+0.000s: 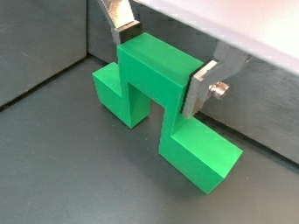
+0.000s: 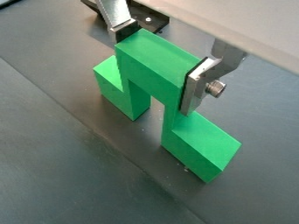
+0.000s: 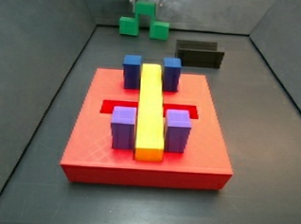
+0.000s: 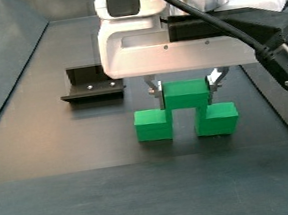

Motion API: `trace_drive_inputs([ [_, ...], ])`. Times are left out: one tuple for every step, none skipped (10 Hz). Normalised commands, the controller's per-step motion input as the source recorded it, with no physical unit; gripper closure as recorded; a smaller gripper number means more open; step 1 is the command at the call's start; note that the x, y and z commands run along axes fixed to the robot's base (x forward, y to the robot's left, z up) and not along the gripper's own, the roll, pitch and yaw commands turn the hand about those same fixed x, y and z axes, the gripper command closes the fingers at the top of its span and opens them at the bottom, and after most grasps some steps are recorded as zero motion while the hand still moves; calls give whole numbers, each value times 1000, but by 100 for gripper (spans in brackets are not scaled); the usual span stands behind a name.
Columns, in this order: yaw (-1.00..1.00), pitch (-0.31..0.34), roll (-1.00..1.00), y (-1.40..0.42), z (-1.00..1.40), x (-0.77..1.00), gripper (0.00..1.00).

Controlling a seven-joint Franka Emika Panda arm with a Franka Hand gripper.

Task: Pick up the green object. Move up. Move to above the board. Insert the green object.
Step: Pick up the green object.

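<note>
The green object (image 1: 152, 68) stands on the dark floor on its two cube ends, raised middle cube on top. It also shows in a wrist view (image 2: 158, 70) and in both side views (image 3: 144, 26) (image 4: 188, 113). My gripper (image 1: 160, 63) (image 2: 163, 61) straddles the middle cube, with both silver fingers against its sides; it is shut on it. In a side view the gripper (image 4: 185, 85) hangs right over the piece. The red board (image 3: 88, 148) lies apart from it, nearer the camera in that view, with a yellow bar (image 3: 151, 109), blue blocks (image 3: 133, 66) and purple blocks (image 3: 123, 127).
The dark L-shaped fixture (image 3: 201, 55) (image 4: 89, 85) stands on the floor beside the green object, a short way off; part of it shows in a wrist view (image 2: 135, 17). Grey walls (image 3: 56, 43) enclose the floor.
</note>
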Motion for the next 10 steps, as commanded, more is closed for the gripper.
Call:
trace_drive_inputs([
  [0,0,0,0,0,0,100],
  [0,0,0,0,0,0,100],
  [0,0,0,0,0,0,100],
  [0,0,0,0,0,0,100],
  [0,0,0,0,0,0,100],
  [0,0,0,0,0,0,100],
  [0,0,0,0,0,0,100],
  [0,0,0,0,0,0,100],
  [0,0,0,0,0,0,100],
  [0,0,0,0,0,0,100],
])
